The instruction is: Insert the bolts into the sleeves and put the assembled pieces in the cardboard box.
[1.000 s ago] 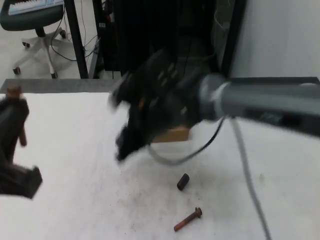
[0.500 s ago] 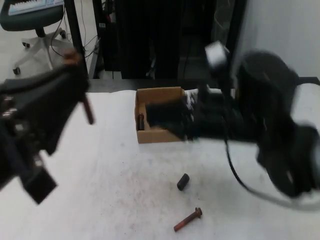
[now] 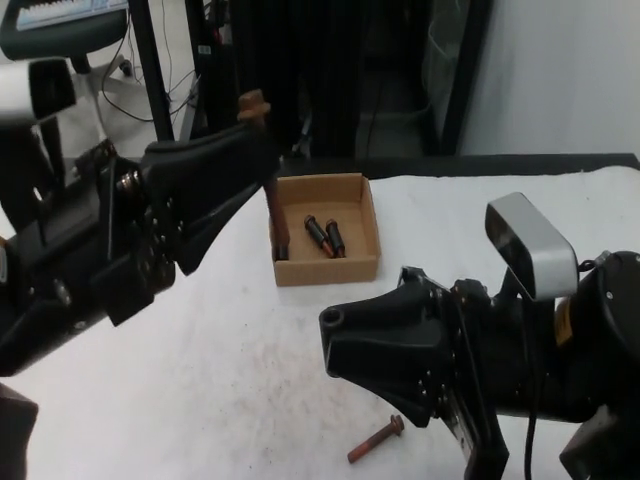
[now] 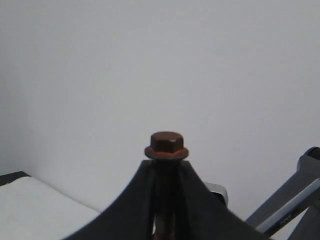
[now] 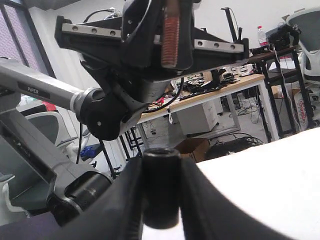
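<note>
Your left gripper (image 4: 166,169) pinches the bolt (image 4: 166,145), head up. Your right gripper (image 5: 161,166) clamps the sleeve (image 5: 161,197) upright, below the bolt's threaded tip and not touching it.

Our left tool (image 4: 166,167) pinches a rusty brown hex-headed bolt (image 4: 166,145), with the head standing just past its fingertips. Our right tool (image 5: 161,167) clamps a black cylindrical sleeve (image 5: 161,200) upright between its fingers, lower than the left tool's fingertips and off to their right.
</note>
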`<act>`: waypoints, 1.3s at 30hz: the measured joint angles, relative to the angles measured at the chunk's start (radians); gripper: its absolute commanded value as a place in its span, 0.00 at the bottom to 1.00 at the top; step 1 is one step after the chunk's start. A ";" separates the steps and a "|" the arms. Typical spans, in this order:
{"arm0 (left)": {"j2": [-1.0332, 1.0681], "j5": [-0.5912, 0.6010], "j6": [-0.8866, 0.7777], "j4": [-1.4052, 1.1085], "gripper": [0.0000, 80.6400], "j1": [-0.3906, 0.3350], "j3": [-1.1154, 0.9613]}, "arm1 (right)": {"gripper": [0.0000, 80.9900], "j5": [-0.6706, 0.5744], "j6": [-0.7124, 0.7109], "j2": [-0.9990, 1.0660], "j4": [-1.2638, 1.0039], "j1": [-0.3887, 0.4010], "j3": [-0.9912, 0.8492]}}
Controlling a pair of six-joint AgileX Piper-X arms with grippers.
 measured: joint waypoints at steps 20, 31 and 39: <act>0.015 0.138 0.051 0.087 0.00 0.000 0.000 | 0.01 0.067 -0.013 0.000 0.182 0.047 -0.115; 0.015 0.112 0.075 0.085 0.00 0.000 0.000 | 0.01 0.060 0.002 0.000 0.195 0.059 -0.122; 0.015 0.112 0.086 0.080 0.00 -0.003 0.000 | 0.01 0.051 0.005 0.002 0.205 0.069 -0.129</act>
